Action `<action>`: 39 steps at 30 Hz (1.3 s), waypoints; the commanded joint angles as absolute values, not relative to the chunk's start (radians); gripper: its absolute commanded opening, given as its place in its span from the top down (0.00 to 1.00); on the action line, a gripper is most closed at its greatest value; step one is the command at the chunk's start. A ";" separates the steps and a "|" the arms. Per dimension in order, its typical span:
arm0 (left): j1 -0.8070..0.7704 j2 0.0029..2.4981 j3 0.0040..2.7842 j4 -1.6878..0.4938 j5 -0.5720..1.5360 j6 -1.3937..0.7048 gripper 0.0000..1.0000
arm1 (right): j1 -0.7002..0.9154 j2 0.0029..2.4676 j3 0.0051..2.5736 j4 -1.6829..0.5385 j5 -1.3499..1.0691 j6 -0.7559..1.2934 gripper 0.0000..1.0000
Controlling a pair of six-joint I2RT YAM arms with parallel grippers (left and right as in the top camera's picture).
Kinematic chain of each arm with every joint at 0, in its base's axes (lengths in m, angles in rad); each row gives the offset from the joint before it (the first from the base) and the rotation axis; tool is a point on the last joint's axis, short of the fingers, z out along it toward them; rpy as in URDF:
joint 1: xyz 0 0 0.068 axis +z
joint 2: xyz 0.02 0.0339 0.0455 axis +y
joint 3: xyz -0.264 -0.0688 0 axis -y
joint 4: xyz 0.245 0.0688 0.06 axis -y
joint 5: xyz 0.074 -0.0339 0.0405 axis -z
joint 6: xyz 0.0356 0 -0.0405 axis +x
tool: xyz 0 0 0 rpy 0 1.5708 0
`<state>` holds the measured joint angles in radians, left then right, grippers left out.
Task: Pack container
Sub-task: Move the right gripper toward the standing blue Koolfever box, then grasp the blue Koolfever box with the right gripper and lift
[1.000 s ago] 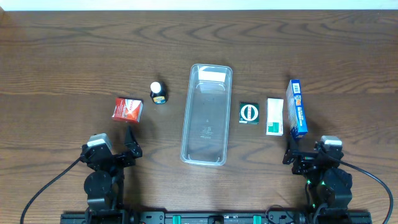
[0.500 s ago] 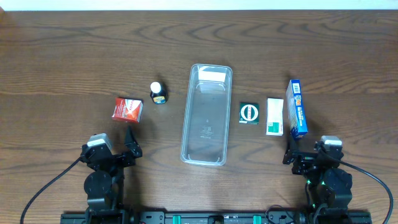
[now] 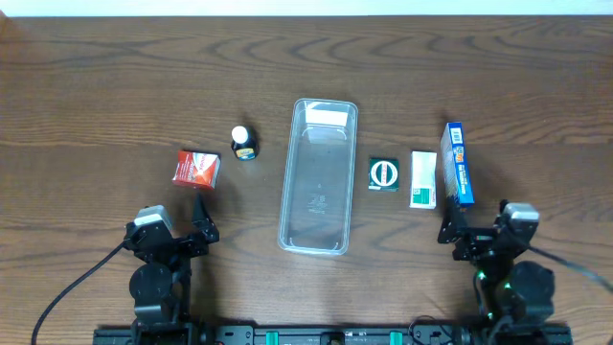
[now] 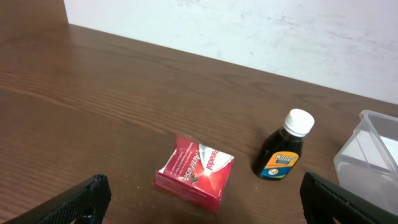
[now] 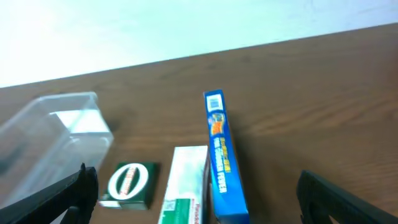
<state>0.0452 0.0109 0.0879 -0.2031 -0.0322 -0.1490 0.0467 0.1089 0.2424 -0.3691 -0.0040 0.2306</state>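
Note:
The clear plastic container (image 3: pixel 320 178) lies empty at the table's middle, long side running front to back; its corner shows in the left wrist view (image 4: pixel 373 149) and the right wrist view (image 5: pixel 56 124). Left of it are a red box (image 3: pixel 196 168) (image 4: pixel 196 171) and a small dark bottle with a white cap (image 3: pixel 243 143) (image 4: pixel 283 146). Right of it are a green box (image 3: pixel 384 174) (image 5: pixel 127 183), a white-and-green box (image 3: pixel 423 178) (image 5: pixel 186 183) and a blue box on its edge (image 3: pixel 458 165) (image 5: pixel 221 155). My left gripper (image 3: pixel 199 220) (image 4: pixel 202 205) is open and empty near the front. My right gripper (image 3: pixel 458 230) (image 5: pixel 199 199) is open and empty.
The wooden table (image 3: pixel 115 86) ends at a white wall at the back (image 4: pixel 249 25). Both arm bases sit at the front edge, left (image 3: pixel 158 278) and right (image 3: pixel 512 283).
The right arm has shifted slightly to the right and back. The left arm and all objects have not moved.

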 commanded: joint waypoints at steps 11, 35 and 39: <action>0.051 0.006 0.073 -0.239 -0.033 -0.139 0.02 | 0.009 1.129 1.113 -0.778 0.062 0.141 0.01; 0.051 0.006 0.073 -0.239 -0.033 -0.139 0.02 | 0.005 1.622 1.149 -0.867 0.051 0.101 0.41; 0.051 0.006 0.073 -0.239 -0.033 -0.139 0.02 | 0.005 1.622 1.149 -0.864 0.052 0.108 0.50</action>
